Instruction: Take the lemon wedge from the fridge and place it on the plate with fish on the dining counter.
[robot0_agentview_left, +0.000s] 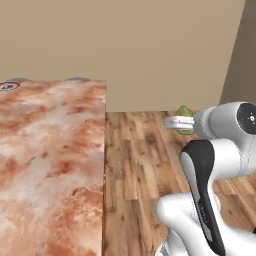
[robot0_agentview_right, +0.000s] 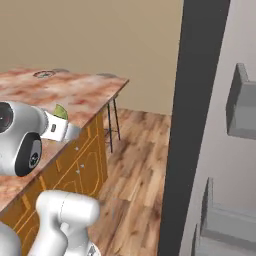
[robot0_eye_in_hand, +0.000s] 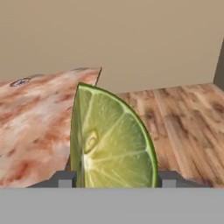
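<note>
My gripper is shut on the lemon wedge. The wedge is yellow-green and stands upright between the two fingertips. From the base, the lemon wedge and gripper hang over the wooden floor, right of the dining counter. The other base view shows the wedge above the counter edge. The plate with fish sits at the counter's far end. The fridge stands open on the right, showing its black door edge.
Grey door bins line the fridge door's inside. A bar stool stands at the counter's far corner, and grey stool seats peek over its far edge. A beige wall closes the back. Plank floor runs between counter and fridge.
</note>
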